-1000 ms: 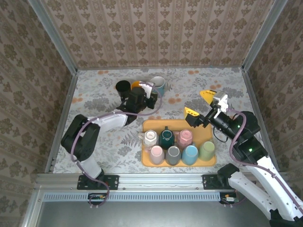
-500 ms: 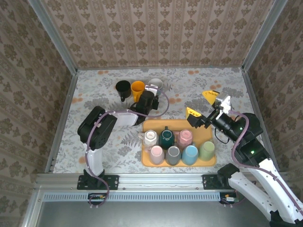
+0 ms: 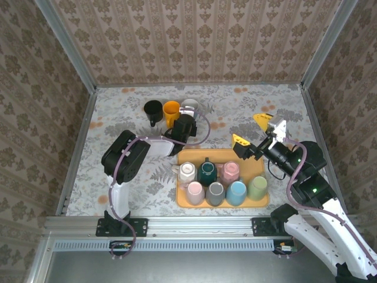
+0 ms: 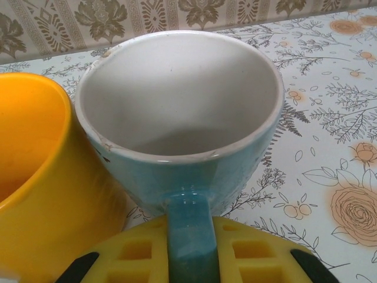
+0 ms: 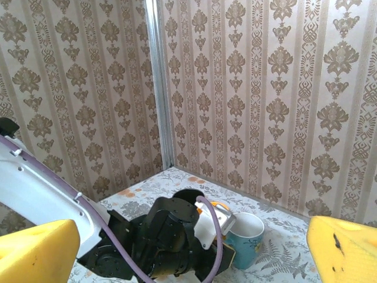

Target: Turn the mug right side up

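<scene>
Blue-glazed, the mug [image 4: 179,118] now stands mouth-up near the counter's [image 3: 253,100] far edge, just beside the yellow mug [image 4: 35,177]; a second ago it leaned in our grip. Our left claw [image 4: 189,256] stays clamped on its handle [image 4: 188,230], so only release remains. The right claw [image 3: 252,130] hangs wide open.
</scene>
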